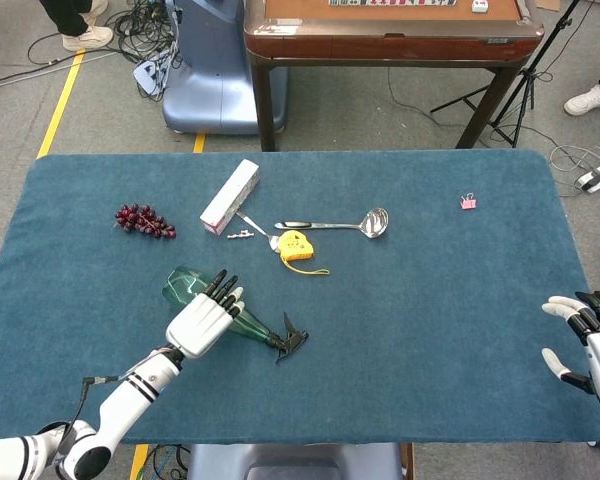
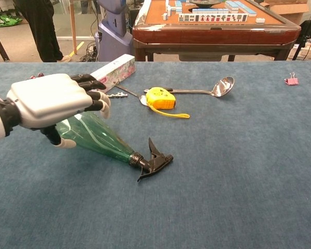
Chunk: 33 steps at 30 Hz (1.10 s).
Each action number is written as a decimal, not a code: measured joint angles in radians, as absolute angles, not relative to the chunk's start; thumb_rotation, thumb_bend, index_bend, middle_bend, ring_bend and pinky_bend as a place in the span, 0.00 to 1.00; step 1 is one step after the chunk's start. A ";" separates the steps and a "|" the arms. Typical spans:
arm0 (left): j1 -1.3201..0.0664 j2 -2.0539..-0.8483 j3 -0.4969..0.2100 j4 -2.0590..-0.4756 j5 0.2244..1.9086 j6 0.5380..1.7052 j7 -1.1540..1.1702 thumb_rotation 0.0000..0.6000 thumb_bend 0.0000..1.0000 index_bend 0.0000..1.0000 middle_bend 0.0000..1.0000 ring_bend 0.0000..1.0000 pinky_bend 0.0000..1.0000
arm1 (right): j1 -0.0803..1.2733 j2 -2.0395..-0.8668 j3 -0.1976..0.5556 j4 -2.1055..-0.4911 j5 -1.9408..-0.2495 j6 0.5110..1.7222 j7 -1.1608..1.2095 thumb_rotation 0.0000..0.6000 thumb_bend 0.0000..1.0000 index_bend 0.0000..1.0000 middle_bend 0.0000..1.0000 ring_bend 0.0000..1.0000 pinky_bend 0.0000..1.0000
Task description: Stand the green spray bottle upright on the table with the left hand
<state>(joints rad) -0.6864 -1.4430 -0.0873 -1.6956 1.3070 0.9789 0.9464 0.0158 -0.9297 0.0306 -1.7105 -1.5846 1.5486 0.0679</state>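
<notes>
The green spray bottle [image 1: 184, 286] lies on its side on the blue table [image 1: 430, 300], base toward the back left and black trigger head [image 1: 290, 340] toward the front right. My left hand [image 1: 205, 318] hovers over the bottle's middle with partly curled fingers and grips nothing. In the chest view the left hand [image 2: 57, 101] covers the upper body of the bottle [image 2: 101, 139], and its thumb hangs beside the bottle's near side. The trigger head [image 2: 154, 160] is clear of the hand. My right hand [image 1: 590, 340] stays open at the table's front right edge.
Behind the bottle lie a white box [image 1: 230, 196], a yellow tape measure [image 1: 295, 247] and a metal ladle [image 1: 365, 225]. Dark grapes [image 1: 145, 220] sit at the back left, a pink clip [image 1: 468, 202] at the back right. A wooden game table [image 1: 390, 35] stands beyond.
</notes>
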 measured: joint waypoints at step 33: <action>-0.941 -1.606 -0.081 -1.733 0.787 1.028 1.293 1.00 0.26 0.36 0.29 0.13 0.00 | 0.004 -0.928 0.028 -1.690 -1.580 1.560 0.097 1.00 0.26 0.31 0.28 0.14 0.12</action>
